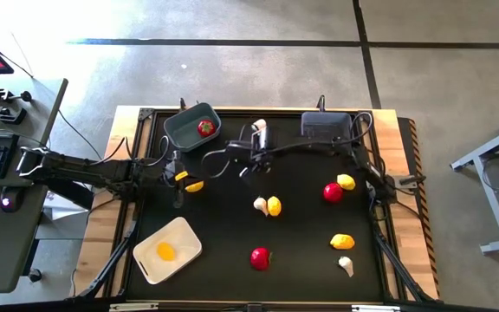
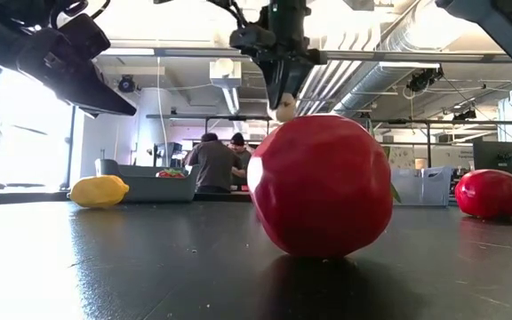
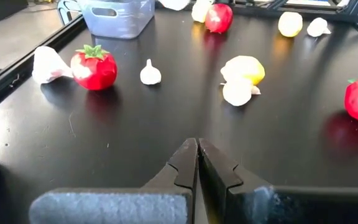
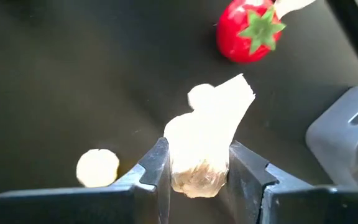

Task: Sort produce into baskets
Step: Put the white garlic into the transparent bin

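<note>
Clamping a garlic bulb (image 4: 199,146) between its closed fingers, the right pincer (image 4: 197,168) hangs above mid-surface with the dark grey rectangular bin (image 1: 326,126) nearby on its own arm's side, while the left pincer (image 3: 197,163) waits shut and empty.

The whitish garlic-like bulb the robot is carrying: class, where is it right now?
The whitish garlic-like bulb is clamped in the right gripper, jaws shut on it. In the high view it hangs over the table's far middle, between the rounded grey-blue bin and the darker grey rectangular bin.
</note>
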`<act>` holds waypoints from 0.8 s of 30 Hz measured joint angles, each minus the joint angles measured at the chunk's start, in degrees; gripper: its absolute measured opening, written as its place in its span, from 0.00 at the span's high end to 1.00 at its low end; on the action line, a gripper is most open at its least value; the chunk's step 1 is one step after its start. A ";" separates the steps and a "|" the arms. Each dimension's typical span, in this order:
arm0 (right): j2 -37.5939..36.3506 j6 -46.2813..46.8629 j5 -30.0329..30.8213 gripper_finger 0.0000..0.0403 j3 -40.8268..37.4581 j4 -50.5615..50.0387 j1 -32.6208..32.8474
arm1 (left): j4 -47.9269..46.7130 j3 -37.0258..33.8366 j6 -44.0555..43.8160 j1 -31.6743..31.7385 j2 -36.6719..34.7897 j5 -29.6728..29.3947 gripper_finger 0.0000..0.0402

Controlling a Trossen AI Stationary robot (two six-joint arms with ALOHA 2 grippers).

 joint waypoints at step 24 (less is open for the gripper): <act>-2.19 -20.89 -0.26 0.75 -0.99 -0.62 -28.71 | -0.16 0.00 0.00 -0.01 0.00 0.00 1.00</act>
